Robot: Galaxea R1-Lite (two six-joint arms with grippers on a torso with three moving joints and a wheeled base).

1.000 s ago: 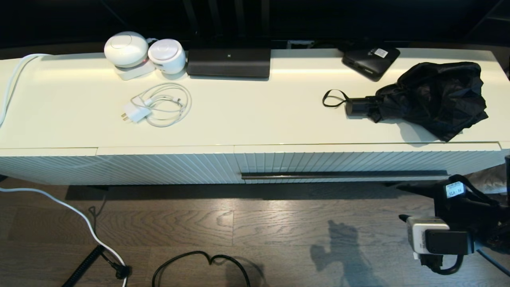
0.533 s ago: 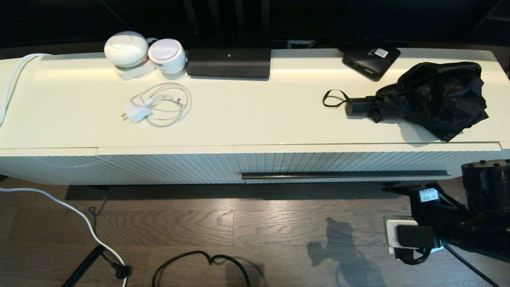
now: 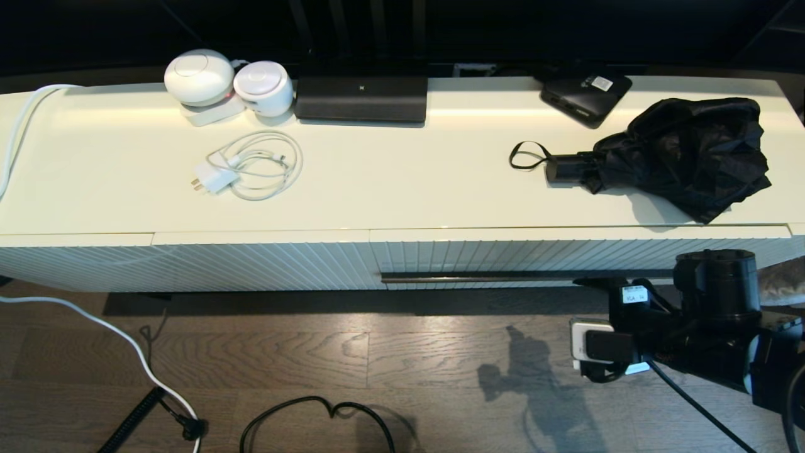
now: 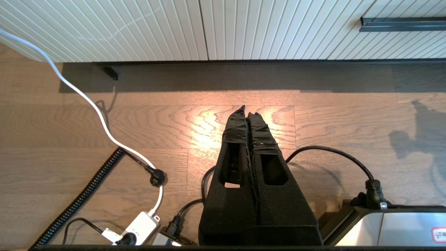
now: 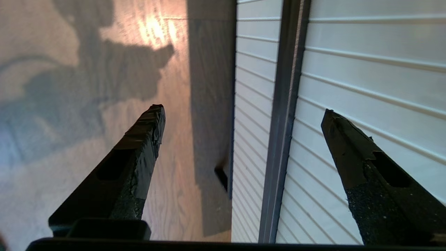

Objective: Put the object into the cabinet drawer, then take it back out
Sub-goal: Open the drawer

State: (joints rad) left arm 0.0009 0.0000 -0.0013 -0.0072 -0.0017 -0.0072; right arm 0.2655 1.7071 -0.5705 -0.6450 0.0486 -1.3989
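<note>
My right gripper has its fingers spread wide, and over the last second I've brought it in and down to the handle bar of the cabinet drawer, which stays closed, so opening comes next. The umbrella lies untouched on the worktop above. My left gripper hangs parked over the floor, fingers together.

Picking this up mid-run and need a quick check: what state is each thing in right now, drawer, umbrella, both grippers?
Cabinet drawer: shut, front flush with the cabinet.
Handle bar: ungripped, lying between the open fingers.
Umbrella: folded, loose, lying on the cabinet top.
Right gripper: open, at the drawer front.
Left gripper: shut, empty, low over the floor.
</note>
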